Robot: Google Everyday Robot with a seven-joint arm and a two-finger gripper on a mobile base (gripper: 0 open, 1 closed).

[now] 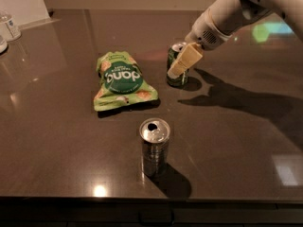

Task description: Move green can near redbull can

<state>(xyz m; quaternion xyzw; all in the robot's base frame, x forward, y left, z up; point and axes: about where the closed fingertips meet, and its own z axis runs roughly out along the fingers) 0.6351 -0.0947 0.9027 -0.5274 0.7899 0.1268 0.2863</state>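
The green can (pixel 178 80) stands upright on the dark table (pixel 236 141), right of centre towards the back. My gripper (pixel 182 62) comes down from the upper right on its white arm and is at the can, with its beige tip across the can's front. The redbull can (pixel 154 148), slim and silver-grey, stands upright near the table's front edge. It is well in front of the green can and a little to its left.
A flat green snack bag (pixel 122 79) lies left of the green can and behind the redbull can. Clear containers (pixel 9 27) stand at the far left edge. The arm's shadow falls across the table's right side.
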